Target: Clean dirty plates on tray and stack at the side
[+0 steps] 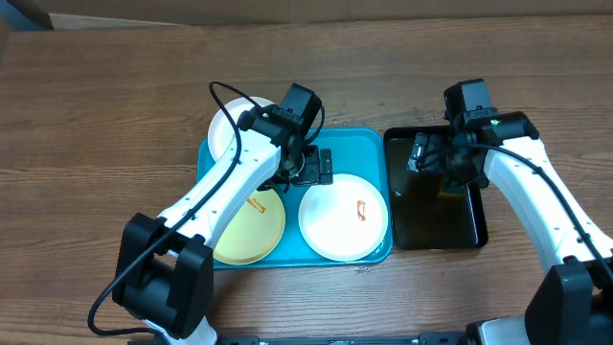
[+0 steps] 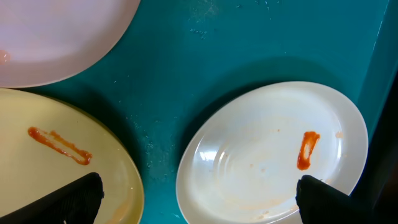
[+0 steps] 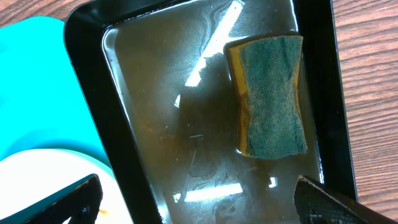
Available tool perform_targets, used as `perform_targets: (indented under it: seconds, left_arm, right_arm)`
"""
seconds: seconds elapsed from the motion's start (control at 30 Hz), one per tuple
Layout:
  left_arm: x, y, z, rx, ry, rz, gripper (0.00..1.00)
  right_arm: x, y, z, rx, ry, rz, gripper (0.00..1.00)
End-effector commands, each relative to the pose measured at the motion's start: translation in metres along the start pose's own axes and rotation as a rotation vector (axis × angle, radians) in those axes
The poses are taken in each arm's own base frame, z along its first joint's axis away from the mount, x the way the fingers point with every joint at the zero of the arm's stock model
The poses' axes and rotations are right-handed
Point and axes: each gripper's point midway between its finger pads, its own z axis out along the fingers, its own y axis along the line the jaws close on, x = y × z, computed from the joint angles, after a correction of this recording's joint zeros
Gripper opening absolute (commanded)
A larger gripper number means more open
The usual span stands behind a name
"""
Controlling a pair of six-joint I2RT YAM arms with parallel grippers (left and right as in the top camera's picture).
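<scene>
The turquoise tray (image 1: 354, 142) holds three plates. A white plate (image 1: 343, 218) with a red smear lies at its front right, a pale yellow plate (image 1: 251, 228) with an orange smear at its front left, and a white plate (image 1: 230, 125) at its back left, partly under the left arm. My left gripper (image 1: 308, 165) is open and empty above the tray's middle, between the yellow plate (image 2: 56, 162) and the white plate (image 2: 267, 155). My right gripper (image 1: 428, 153) is open and empty above the black basin (image 1: 436, 240).
The black basin (image 3: 93, 56) right of the tray holds murky water and a yellow sponge with a green scrub face (image 3: 270, 93) at its far right side. Bare wooden table (image 1: 105, 115) surrounds tray and basin.
</scene>
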Motion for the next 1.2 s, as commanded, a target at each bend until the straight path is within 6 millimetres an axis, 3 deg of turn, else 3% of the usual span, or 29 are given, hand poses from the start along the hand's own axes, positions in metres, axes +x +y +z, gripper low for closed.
perform_targets:
  seconds: [0.0,1.17]
  left_arm:
    - [0.0014,0.0015,0.0060,-0.014,0.010,-0.008,1.00]
    - [0.0014,0.0015,0.0060,-0.014,0.010,-0.008,1.00]
  right_arm:
    - [0.0004,-0.0028,0.0027,0.012,0.002,-0.001,1.00]
    - [-0.0047,-0.0006,0.0026,0.003,-0.019,-0.001,1.00]
